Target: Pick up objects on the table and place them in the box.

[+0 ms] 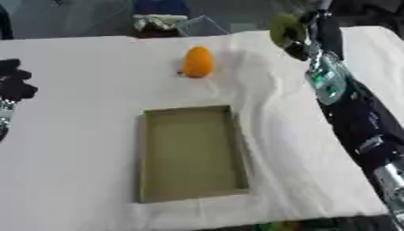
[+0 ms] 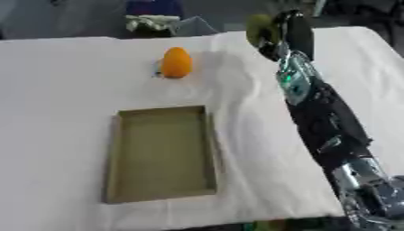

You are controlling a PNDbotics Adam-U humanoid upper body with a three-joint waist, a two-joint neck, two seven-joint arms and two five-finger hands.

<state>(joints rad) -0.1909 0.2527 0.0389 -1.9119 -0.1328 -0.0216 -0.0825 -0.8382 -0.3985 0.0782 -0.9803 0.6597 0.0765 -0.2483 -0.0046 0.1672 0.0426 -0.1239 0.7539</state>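
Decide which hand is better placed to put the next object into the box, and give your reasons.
Right. The right hand is already curled round a green object, raised beyond the box. The left hand sits at the table's left edge, holding nothing.

No readable text, label, brand, number or sign on anything in view.

Right hand (image 1: pixel 304 34) reaching far up the white-clothed worktop (image 1: pixel 71 135), fingers (image 1: pixel 298 47) curled round a green rounded object (image 1: pixel 284 29). Orange egg-shaped object (image 1: pixel 198 62) standing on the cloth, well to the left of those fingers, apart from them. Shallow tan box (image 1: pixel 192 153) lying open, nearer than the fingers and to their left, nothing inside. Left hand (image 1: pixel 14 83) showing at the left edge, dark fingers bunched, holding nothing visible.
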